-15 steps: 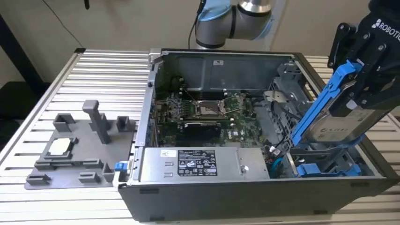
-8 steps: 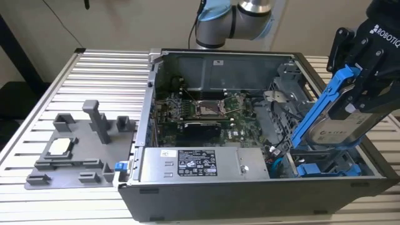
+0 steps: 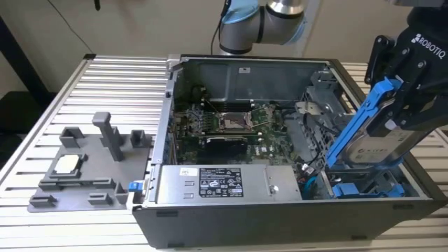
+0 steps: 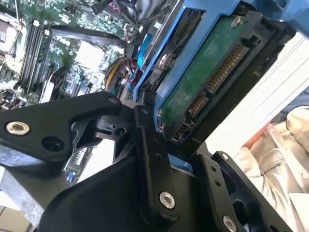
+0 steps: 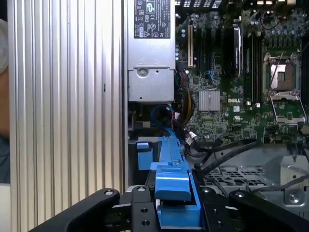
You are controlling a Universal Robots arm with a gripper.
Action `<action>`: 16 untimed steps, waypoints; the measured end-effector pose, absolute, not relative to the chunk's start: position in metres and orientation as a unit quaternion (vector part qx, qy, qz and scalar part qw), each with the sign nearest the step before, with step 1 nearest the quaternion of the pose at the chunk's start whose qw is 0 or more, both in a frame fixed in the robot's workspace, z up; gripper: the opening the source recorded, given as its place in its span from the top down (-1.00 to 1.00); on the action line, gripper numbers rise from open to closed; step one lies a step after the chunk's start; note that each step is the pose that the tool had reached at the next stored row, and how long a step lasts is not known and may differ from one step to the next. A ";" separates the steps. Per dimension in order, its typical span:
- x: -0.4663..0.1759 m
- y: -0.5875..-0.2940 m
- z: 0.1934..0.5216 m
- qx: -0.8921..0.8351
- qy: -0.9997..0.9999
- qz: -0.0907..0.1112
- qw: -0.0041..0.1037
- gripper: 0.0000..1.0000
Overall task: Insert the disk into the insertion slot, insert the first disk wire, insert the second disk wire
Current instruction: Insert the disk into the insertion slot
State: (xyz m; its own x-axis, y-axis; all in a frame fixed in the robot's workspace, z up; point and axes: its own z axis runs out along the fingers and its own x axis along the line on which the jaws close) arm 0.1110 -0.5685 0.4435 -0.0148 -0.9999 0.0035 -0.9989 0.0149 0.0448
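Fingers (image 5: 145, 212) of gripper (image 3: 395, 100) clamped on disk (image 3: 378, 149), squeezing it from both sides. Holds it tilted steeply, low end down at slot (image 3: 364, 178) in corner of the case (image 3: 280, 226) on the exterior view's right, beside the power supply (image 3: 220, 184). Not seated in there yet.

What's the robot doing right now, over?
Gripper shut on disk. Disk tilted over slot, not seated. Blue cable beside slot.
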 end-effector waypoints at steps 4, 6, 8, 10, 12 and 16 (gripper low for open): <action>0.112 -0.569 0.438 0.704 -0.710 -0.013 0.015 0.34; 0.113 -0.569 0.435 0.705 -0.709 -0.012 0.015 0.34; 0.114 -0.568 0.433 0.706 -0.708 -0.012 0.015 0.34; 0.115 -0.568 0.431 0.707 -0.707 -0.012 0.015 0.34; 0.116 -0.568 0.429 0.708 -0.706 -0.012 0.015 0.34; 0.117 -0.568 0.425 0.709 -0.705 -0.012 0.015 0.34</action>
State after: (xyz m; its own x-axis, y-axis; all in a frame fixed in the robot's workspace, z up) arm 0.1168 -0.5685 0.4247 0.0057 -1.0000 0.0043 -0.9992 -0.0056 0.0385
